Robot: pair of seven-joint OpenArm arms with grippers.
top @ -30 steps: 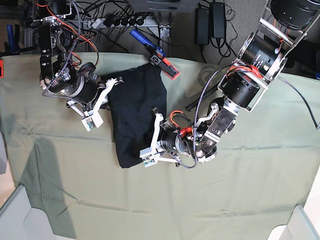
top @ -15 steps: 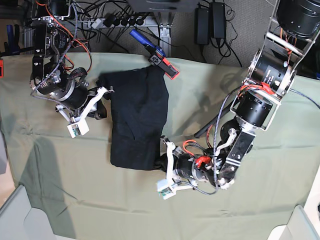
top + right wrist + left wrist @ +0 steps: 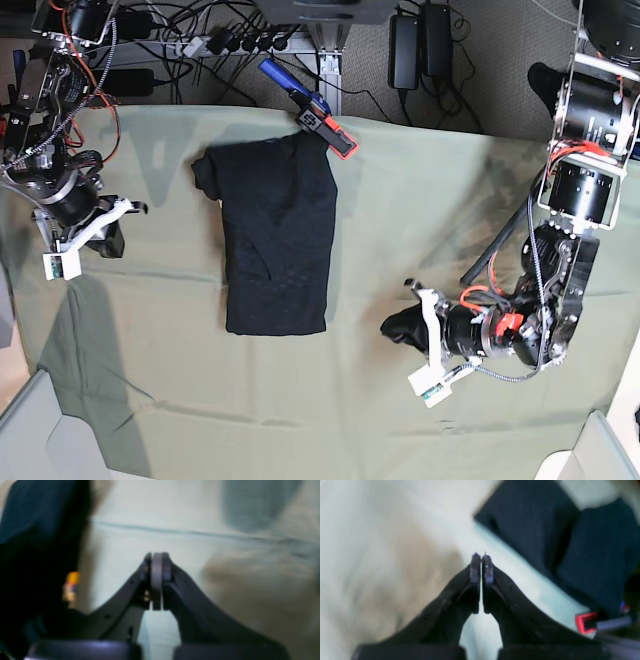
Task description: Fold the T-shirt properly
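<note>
The black T-shirt lies folded in a long upright rectangle on the pale green cloth, with one sleeve sticking out at its upper left. My left gripper is shut and empty, raised above the cloth to the right of the shirt's lower edge and apart from it. In the left wrist view the left gripper has its jaws pressed together, and the shirt is at upper right. My right gripper is shut and empty, left of the shirt. In the right wrist view the right gripper is closed, with the shirt at left.
A blue and red clamp tool rests at the shirt's top edge and also shows in the left wrist view. Grey bins stand at the front left corner and front right corner. Cables and power bricks lie behind the table.
Both grippers have let go of the shirt and drawn away, the left one to the lower right and the right one to the left. The shirt now lies flat and folded.
</note>
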